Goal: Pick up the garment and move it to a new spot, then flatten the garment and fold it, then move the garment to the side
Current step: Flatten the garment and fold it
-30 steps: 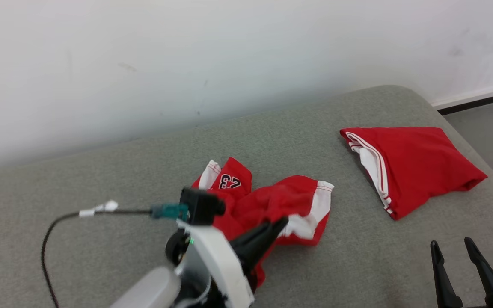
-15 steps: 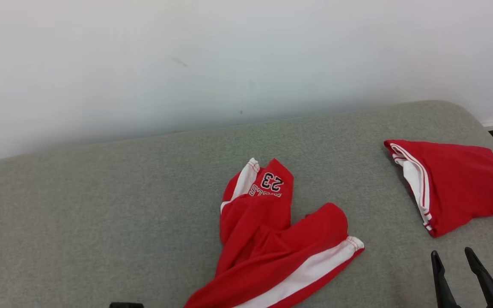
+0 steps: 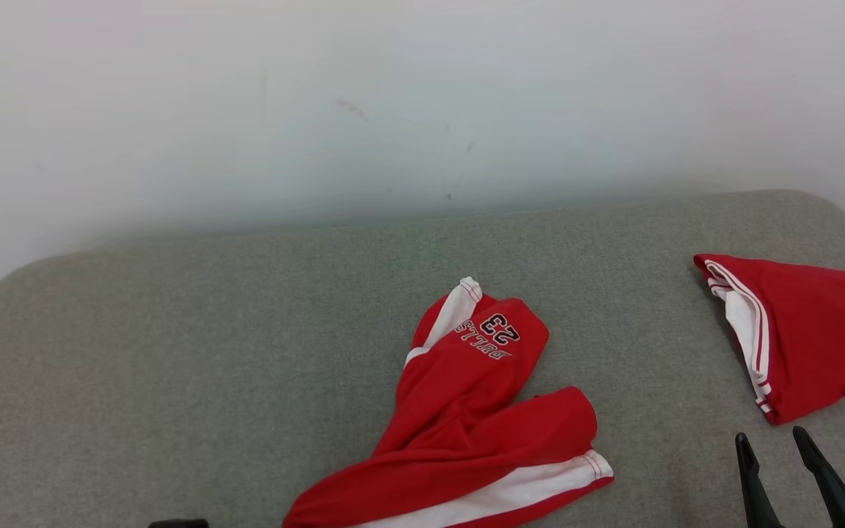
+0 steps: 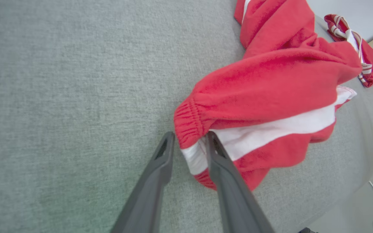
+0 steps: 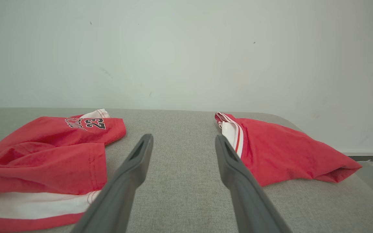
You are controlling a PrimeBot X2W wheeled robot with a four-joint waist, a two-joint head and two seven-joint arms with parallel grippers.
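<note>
A: Where are the crumpled red shorts (image 3: 466, 411), of soft cloth with a white side stripe and a printed 23, to be found?

B: They are laid in a loose heap on the grey fabric-covered table (image 3: 173, 352). They are placed to the left of the folded red garment (image 3: 818, 330) with white trim, well apart from it. The printed leg is turned toward the white wall (image 3: 393, 110). The striped leg is pointed toward the folded garment's near corner, and bare grey cloth is seen between the two.

A: How is the left claw (image 4: 189, 136) set?

B: It is seen at the shorts' gathered waistband, at the end farthest from the folded garment. Its two dark fingers are well parted and still opening. The waistband's edge, red elastic and white stripe, lies loose at the gap, and the cloth is seen resting on the table.

A: And the right claw (image 3: 771, 438)?

B: It is held wide, with only bare table seen between its fingers. It is placed just in front of the folded garment, on the robot's side, and is pointed toward the wall.

A: How is the folded garment itself laid?

B: It is laid flat, with its white-trimmed edge turned toward the shorts.
</note>
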